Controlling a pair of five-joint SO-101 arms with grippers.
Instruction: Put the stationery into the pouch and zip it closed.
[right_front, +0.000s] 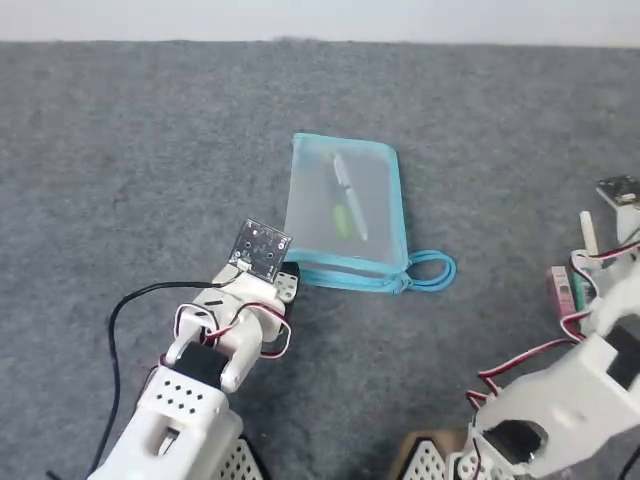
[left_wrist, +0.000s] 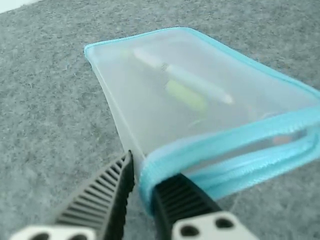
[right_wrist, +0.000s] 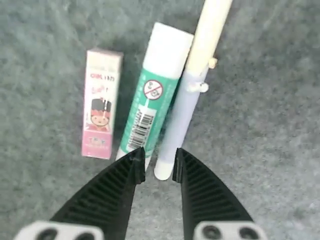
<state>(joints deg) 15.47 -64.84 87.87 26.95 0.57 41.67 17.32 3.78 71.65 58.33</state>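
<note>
A grey mat (right_front: 120, 130) covers the table. At the lower left, the left gripper (right_front: 288, 282) (left_wrist: 143, 175) has its jaws clamped on the near left corner of the pouch (right_front: 345, 215) (left_wrist: 150, 100), with the teal zip edge pinched between them. The pouch lies flat at the middle of the mat. It is see-through with a teal border, and a teal cord loop (right_front: 437, 270) trails from its near right corner. Inside it lie a white pen (right_front: 350, 195) (left_wrist: 187, 79) and a green stick (right_front: 342, 221) (left_wrist: 186, 96), side by side. Well to the right, three things lie close together on the mat: a pink box (right_front: 559, 290) (right_wrist: 101, 102), a green glue stick (right_front: 577, 291) (right_wrist: 155, 90) and a loose pen (right_front: 590, 232) (right_wrist: 192, 85). The right gripper (right_wrist: 157, 161) hangs over them with its jaws a little apart and the loose pen's end between the tips. Whether the tips touch the pen cannot be told.
</note>
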